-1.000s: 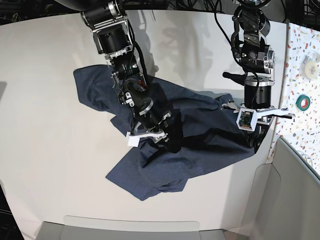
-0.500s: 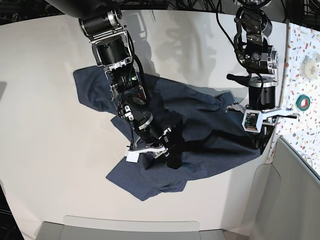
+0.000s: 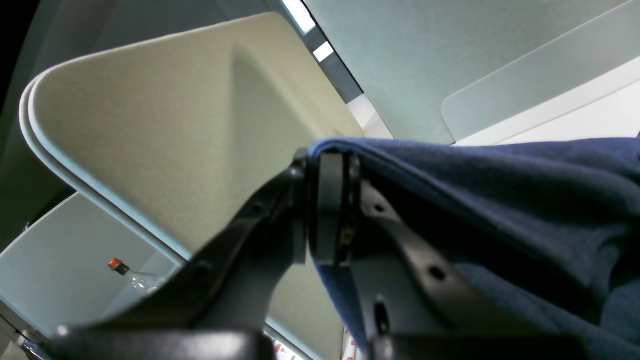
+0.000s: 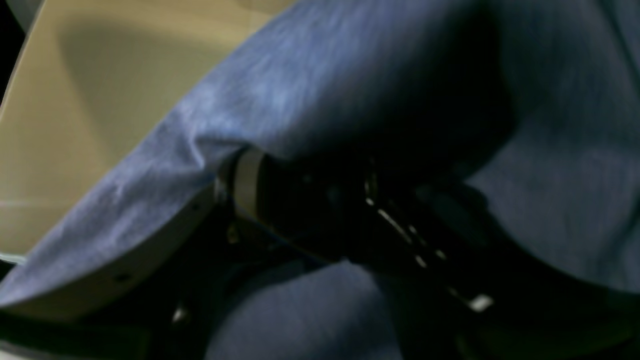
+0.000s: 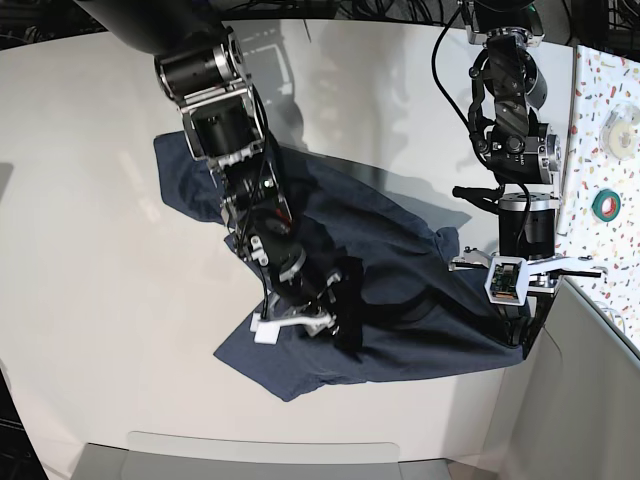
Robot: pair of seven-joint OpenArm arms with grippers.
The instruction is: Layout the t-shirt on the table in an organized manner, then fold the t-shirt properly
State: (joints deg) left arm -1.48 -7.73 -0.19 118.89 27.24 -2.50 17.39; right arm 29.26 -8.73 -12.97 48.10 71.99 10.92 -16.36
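The t-shirt (image 5: pixel 390 290) lies crumpled across the middle of the white table (image 5: pixel 90 260), spreading from the upper left of the base view down to the lower right, near the table's right edge. No lettering shows on the cloth.

The right gripper (image 5: pixel 335 318) is at the centre of the base view, low on the shirt. In the right wrist view its jaws are open amid the navy fabric (image 4: pixel 350 90), which drapes over the fingers (image 4: pixel 245 182).

The left gripper (image 5: pixel 522 318) is at the lower right of the base view, over the shirt's edge. In the left wrist view its fingers (image 3: pixel 330 210) are pressed together, holding the hem of the shirt (image 3: pixel 500 200), and the cloth hangs to the right of them.

At the right edge of the base view runs a speckled strip (image 5: pixel 605 130). On it lie a green tape roll (image 5: pixel 606 205) and a white roll (image 5: pixel 624 131). A grey panel (image 5: pixel 580 400) stands in the lower right corner, just beside the left gripper. In the left wrist view, a clear bottle with a red cap (image 3: pixel 127 272) is visible at the lower left.
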